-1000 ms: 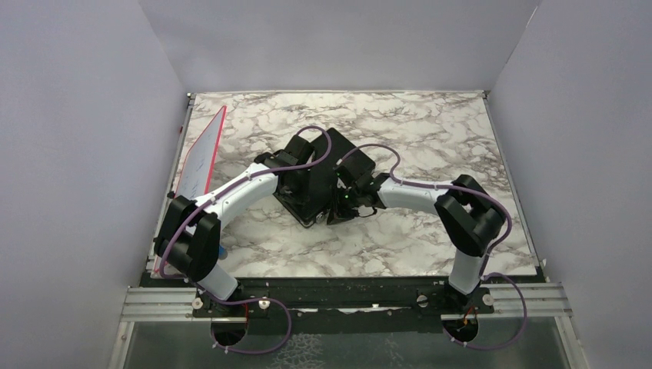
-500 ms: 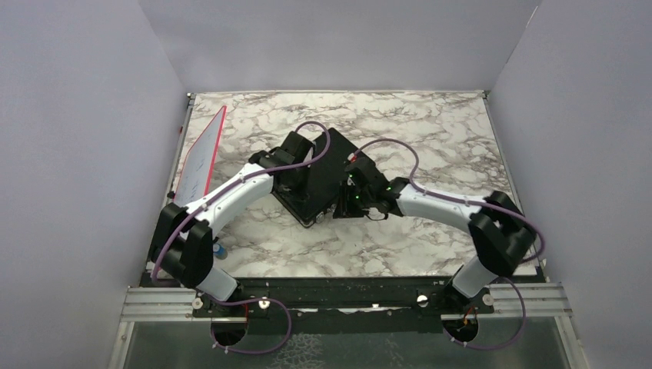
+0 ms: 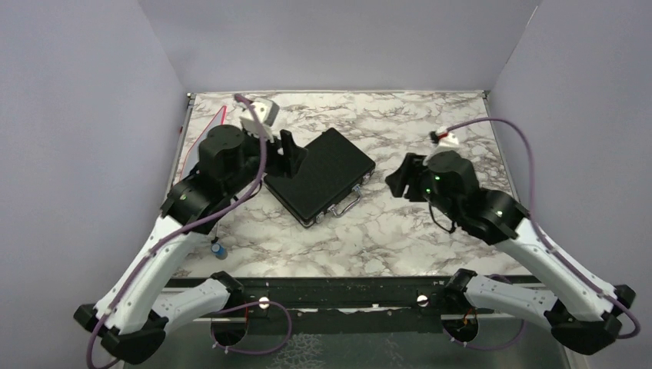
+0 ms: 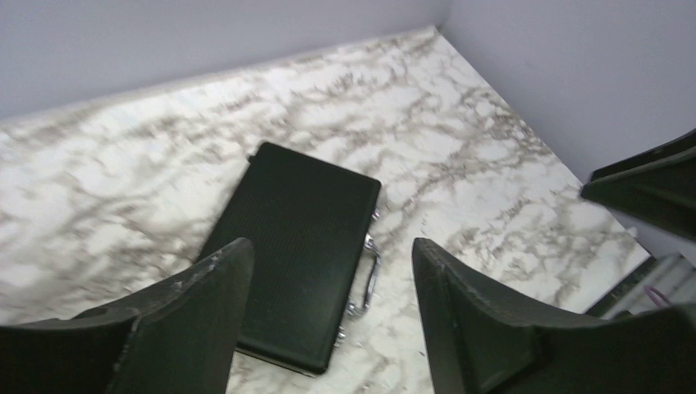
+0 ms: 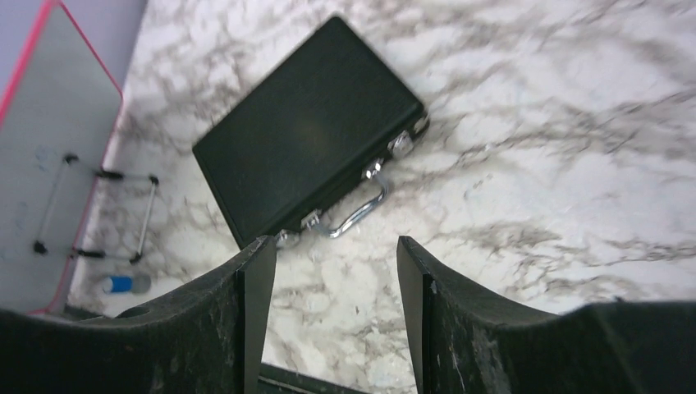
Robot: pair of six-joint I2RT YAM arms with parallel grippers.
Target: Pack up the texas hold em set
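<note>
The closed black briefcase [image 3: 319, 175], its lid finely textured, its curved metal handle [image 5: 361, 215] gleaming, lies flat and askew near the middle of the grey-veined marble table [image 3: 430, 231]. The left gripper [image 4: 328, 254] and the right gripper [image 5: 334, 246] hang above it on either side, blunt black fingers [image 4: 205, 312] spread apart, holding nothing. A red-edged white board [image 5: 49, 164] stands at the table's left edge.
</note>
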